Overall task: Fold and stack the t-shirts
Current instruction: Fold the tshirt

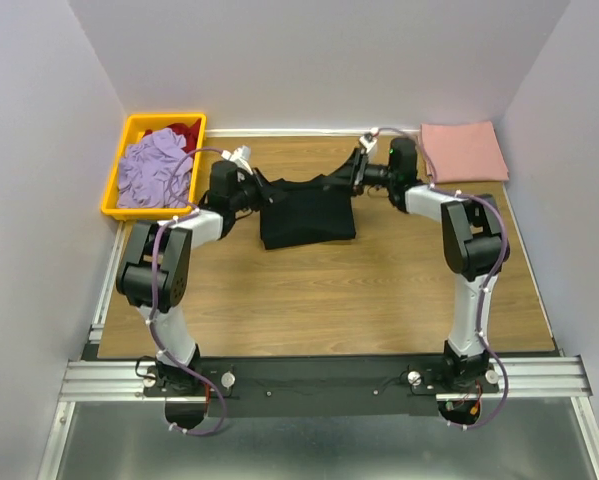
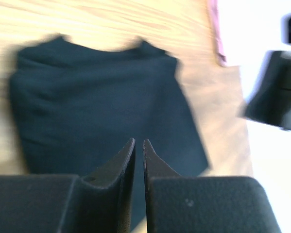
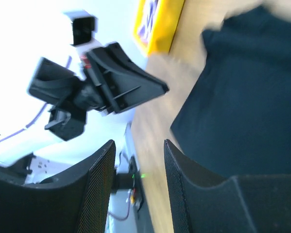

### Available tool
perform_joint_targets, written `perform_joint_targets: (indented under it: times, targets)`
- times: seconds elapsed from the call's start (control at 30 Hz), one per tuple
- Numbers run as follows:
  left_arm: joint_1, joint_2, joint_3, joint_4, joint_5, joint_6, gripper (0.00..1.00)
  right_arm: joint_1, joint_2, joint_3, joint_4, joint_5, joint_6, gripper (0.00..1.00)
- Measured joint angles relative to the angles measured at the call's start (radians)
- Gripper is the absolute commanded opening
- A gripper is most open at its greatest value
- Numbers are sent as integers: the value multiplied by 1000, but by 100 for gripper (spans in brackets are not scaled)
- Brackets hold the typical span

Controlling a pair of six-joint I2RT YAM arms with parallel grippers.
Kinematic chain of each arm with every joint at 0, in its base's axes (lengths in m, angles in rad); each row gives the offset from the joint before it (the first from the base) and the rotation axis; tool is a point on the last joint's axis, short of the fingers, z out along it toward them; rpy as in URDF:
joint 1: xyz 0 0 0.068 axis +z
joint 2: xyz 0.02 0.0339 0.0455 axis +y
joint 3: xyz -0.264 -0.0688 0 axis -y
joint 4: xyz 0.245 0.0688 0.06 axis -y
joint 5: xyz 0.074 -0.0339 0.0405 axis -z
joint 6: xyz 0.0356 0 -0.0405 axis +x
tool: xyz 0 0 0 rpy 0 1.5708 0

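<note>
The black t-shirt (image 1: 307,212) lies part-folded in the middle of the table, its upper edge lying loose. My left gripper (image 1: 263,194) is at its upper left corner. In the left wrist view it (image 2: 139,141) is shut with only a hairline gap, no cloth seen between the fingers, above the shirt (image 2: 101,102). My right gripper (image 1: 355,172) is at the upper right corner. In the right wrist view it (image 3: 139,142) is open and empty, the shirt (image 3: 247,107) to its right. The salmon-pink t-shirt (image 1: 464,150) lies folded at the back right.
A yellow bin (image 1: 119,205) at the back left holds a lavender garment (image 1: 157,168) and a red one (image 1: 184,132). White walls close in the back and sides. Both wrist views are blurred. The left arm (image 3: 101,82) shows in the right wrist view.
</note>
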State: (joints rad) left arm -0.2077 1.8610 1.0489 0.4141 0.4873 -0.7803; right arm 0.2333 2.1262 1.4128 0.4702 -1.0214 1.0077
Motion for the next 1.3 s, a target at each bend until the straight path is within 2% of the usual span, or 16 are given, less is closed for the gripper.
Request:
perform_joint_targets:
  times: [0.13,0.23,0.33,0.5,0.77,0.97,1.13,1.3]
  targets:
    - [-85,-67,-98,33,7,-19,17,47,-12,-160,91,-15,24,50]
    - [-107,-60,-185,35,24,-32,16,43,16,-298,107,-26,17,49]
    - [-86,-42,-269,31,31,-47,16,4,71,-390,113,-37,17,49]
    - [-40,-44,-337,59,59,-73,16,-67,50,-456,151,-69,-6,49]
    - [-41,-182,-366,28,55,-78,17,-29,-51,-426,118,-47,14,52]
    - [-52,-219,-331,37,39,-91,16,128,-73,-243,127,16,67,54]
    - [-52,-163,-355,39,14,-112,16,234,22,-165,195,92,127,55]
    - [-51,-120,-405,28,-4,-131,16,254,193,-218,308,131,235,54]
